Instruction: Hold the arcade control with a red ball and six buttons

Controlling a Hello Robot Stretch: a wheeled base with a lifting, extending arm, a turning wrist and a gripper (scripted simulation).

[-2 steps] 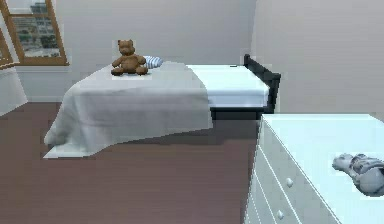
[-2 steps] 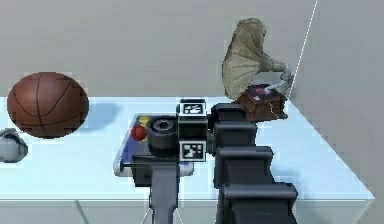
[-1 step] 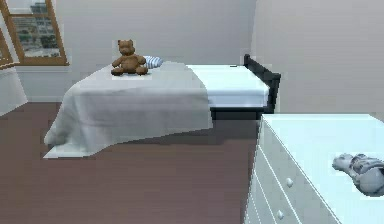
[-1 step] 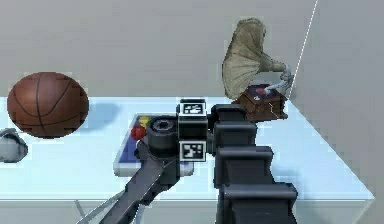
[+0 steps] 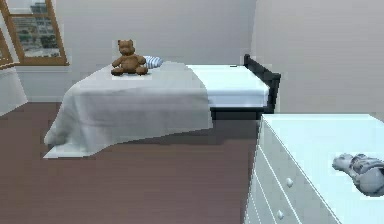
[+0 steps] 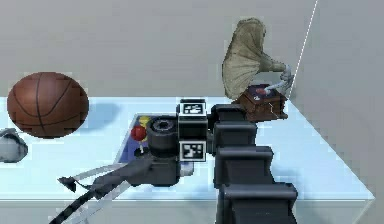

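Note:
On the white dresser top [image 6: 310,150] lies a small flat board with a red ball and a yellow dot on it, which fits the arcade control [image 6: 139,129]. Most of the board is hidden behind the gripper's dark body. The dark arm rises from the arm side view's bottom edge to the two marked white squares. From there the gripper [image 6: 68,183] stretches left and down, and its thin fingers [image 6: 100,178] end over the dresser's front edge. It holds nothing.
A brown basketball [image 6: 47,103] and a grey object [image 6: 8,146] sit left of the board, and a gramophone [image 6: 255,70] stands to its right. In the forward view are a bed [image 5: 140,105] with a teddy bear [image 5: 126,58], a window [image 5: 35,30] and the white dresser [image 5: 300,150].

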